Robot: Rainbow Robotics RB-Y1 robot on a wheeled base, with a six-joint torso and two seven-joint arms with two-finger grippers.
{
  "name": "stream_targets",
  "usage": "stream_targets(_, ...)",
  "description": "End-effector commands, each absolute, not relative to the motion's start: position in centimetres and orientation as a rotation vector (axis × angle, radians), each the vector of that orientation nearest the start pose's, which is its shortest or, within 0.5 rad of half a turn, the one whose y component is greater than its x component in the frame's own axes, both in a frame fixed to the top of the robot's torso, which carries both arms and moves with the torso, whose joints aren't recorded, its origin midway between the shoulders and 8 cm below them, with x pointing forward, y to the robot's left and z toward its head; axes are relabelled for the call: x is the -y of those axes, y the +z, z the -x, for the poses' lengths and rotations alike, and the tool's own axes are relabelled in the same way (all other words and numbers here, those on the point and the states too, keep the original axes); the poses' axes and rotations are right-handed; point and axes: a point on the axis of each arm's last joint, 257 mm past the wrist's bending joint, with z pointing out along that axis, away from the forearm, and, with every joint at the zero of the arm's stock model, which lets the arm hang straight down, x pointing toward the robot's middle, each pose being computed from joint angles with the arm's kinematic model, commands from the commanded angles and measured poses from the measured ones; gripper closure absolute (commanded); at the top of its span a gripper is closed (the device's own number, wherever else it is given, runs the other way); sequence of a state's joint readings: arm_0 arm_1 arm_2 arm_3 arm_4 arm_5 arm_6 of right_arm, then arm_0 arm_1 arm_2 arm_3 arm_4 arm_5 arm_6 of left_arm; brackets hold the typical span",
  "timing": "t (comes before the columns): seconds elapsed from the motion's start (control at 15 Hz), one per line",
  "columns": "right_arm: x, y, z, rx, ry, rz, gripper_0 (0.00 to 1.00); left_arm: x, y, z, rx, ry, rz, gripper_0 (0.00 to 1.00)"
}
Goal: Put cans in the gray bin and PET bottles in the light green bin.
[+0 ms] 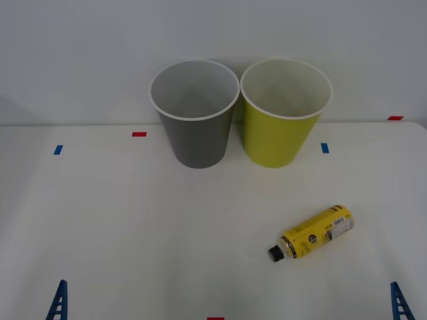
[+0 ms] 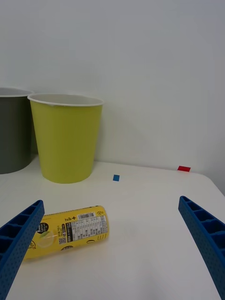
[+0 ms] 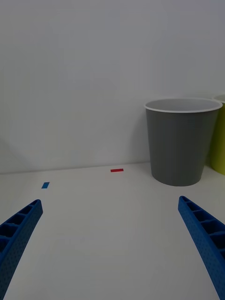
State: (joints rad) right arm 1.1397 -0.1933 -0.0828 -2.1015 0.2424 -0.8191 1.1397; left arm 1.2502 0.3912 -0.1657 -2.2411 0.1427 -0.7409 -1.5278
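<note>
Left gripper (image 3: 112, 243) parked raised at about 7 o'clock of the surface (image 1: 133, 220), jaws spread wide, nothing between them — blue ribbed fingers (image 3: 18, 234) well apart from any object. Ahead of it, at roughly 11 o'clock, the gray bin (image 1: 195, 113): tapered round plastic, smooth matte wall, white rim, pale inside, upright. Just beside it at 1 o'clock, the light green bin (image 1: 283, 113) — same shape, same white rim, yellow-green wall, rims close together or touching, hard to tell which. Small red and blue tape marks (image 1: 139, 134) scattered flat on the white surface.

At about 4 o'clock, the PET bottle (image 1: 311, 234), lying on its side, black cap toward 8 o'clock, base toward 2 o'clock. Probably light, thin-walled and a little springy; glossy yellow wrap likely slick, round body free to roll. Best taken across the mid-body, jaws square to the long axis, away from the narrow neck. Right gripper (image 2: 112, 243) at 5 o'clock, just near the bottle, jaws fully open and empty.
</note>
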Motion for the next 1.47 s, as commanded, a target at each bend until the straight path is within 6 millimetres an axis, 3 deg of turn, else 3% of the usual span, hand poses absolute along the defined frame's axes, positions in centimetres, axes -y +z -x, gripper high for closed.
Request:
stream_targets(0.07, 30.56, -17.37, -20.57, -1.392, -0.055, 0.142, 0.00, -27.63, -15.83, -19.69, -1.427, 0.016, -0.049, 0.00)
stream_targets(1.47, 30.56, -17.37, -20.57, -1.392, -0.055, 0.142, 0.00, -27.63, -15.83, -19.69, -1.427, 0.016, -0.049, 0.00)
